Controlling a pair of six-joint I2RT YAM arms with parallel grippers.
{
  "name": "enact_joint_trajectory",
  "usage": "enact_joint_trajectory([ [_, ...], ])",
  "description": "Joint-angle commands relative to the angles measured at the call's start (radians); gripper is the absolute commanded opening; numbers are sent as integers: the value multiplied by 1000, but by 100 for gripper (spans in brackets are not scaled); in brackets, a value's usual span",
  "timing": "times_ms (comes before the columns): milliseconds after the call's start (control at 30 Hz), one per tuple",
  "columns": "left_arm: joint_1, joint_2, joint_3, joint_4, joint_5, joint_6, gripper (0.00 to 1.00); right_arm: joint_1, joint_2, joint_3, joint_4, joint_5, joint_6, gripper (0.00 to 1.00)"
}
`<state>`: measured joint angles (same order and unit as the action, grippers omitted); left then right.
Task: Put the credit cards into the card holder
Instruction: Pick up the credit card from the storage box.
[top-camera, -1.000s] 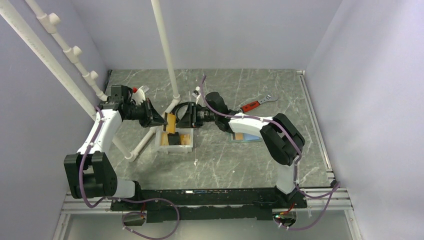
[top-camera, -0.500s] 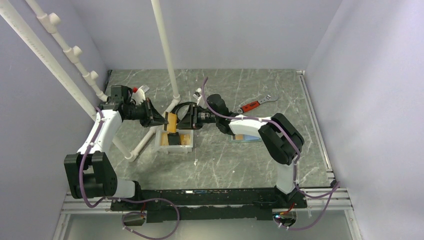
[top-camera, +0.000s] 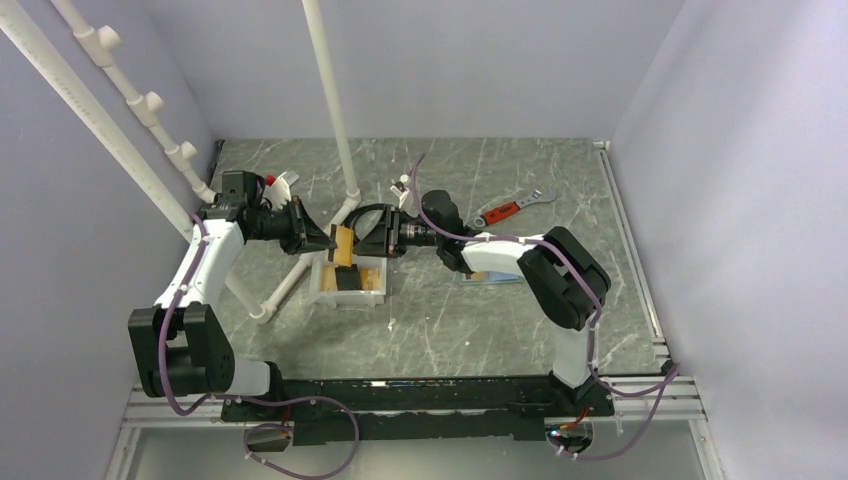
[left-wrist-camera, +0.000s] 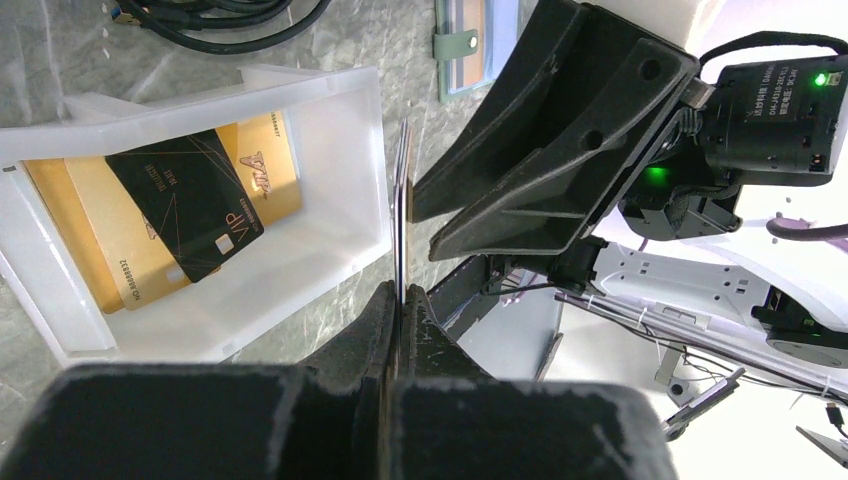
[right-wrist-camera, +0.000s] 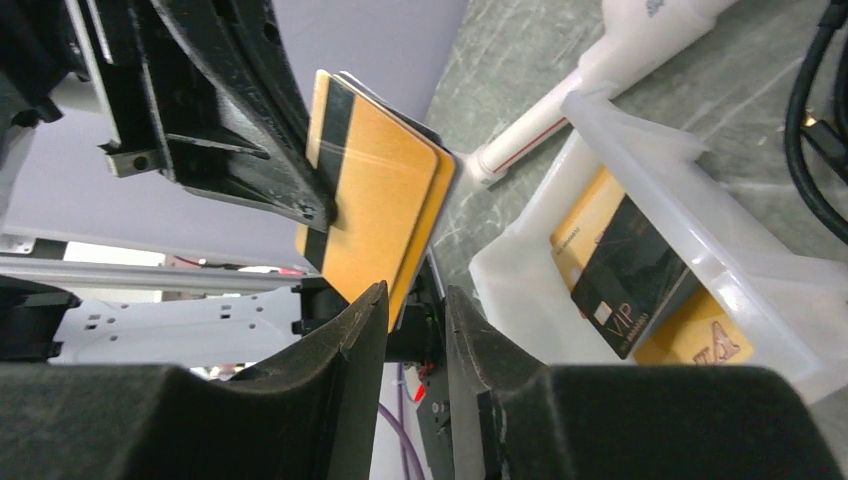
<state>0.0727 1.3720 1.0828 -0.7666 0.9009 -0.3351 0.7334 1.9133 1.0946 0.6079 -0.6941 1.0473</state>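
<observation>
Left pincer (left-wrist-camera: 400, 300) clamped hard on one end of a small stack of gold credit cards (right-wrist-camera: 375, 215). The stack stands on edge in the air, just above the white tray (left-wrist-camera: 372, 150). Right pincer (right-wrist-camera: 415, 295) faces it from the right with jaws apart, and the stack's lower free corner sits at the mouth of the gap. Cannot tell whether either pad touches plastic yet. Step in hand reads as a hand-over, left to right, of the stack or of one card peeled from it. To do it well: square the right jaws to the card faces so both pads land flat. Bite well clear of the left fingers and close firmly before the left lets go. Draw along the plane of the cards so nothing fans out or drops. Dark card (left-wrist-camera: 190, 210) lies flat on gold ones inside the tray, below the hand-over point. Card holder (left-wrist-camera: 470, 45) lies flat on the counter (top-camera: 440, 320) right of the tray, pockets showing, partly under the right forearm. It is well apart from both pincers and behind the right one's tips, so that arm likely needs to draw back right and descend.
</observation>
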Motion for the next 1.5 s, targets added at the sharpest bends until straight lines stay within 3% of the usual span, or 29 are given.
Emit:
enact_joint_trajectory([
  [0,7,-28,-7,24,51,15,0,-3,9,26,108,-36,38,30],
  [167,7,-27,-12,30,61,12,0,-2,33,40,113,-44,52,28],
  [433,7,-27,-8,33,72,11,0,-3,46,25,136,-45,62,15],
  [733,7,-27,-26,60,103,-3,0,1,77,41,217,-77,122,21],
  [967,7,-25,-51,98,133,-30,0,3,126,34,405,-103,258,22],
  [1467,7,-41,-44,102,148,-45,0,-14,130,-38,471,-95,290,11],
])
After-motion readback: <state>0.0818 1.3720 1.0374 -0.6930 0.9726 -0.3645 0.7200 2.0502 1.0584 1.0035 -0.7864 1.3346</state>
